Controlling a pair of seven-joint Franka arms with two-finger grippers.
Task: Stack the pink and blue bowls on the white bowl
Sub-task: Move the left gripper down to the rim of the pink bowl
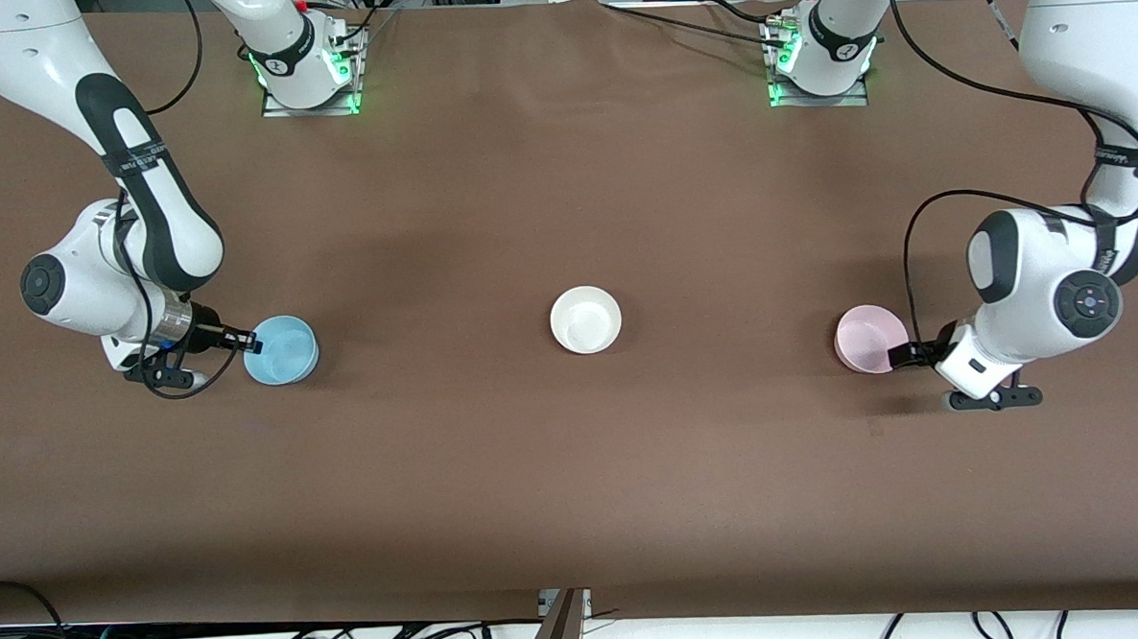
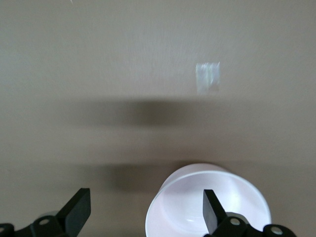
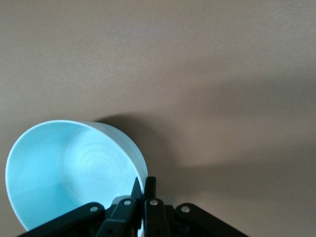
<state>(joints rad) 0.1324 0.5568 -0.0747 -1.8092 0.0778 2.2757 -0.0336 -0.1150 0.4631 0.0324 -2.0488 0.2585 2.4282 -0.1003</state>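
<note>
A: The blue bowl [image 1: 282,349], toward the right arm's end from the white bowl [image 1: 585,319], is pinched at its rim by the right pincer [image 1: 251,343].

B: The left pincer [image 1: 907,351] is spread astride the pink bowl [image 1: 870,338] rim; slippage could be caused by so thin a hold.

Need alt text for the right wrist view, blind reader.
The right gripper is shut on the rim of the blue bowl, one finger inside and one outside. The bowl sits upright on the brown table, with nothing inside it.
</note>
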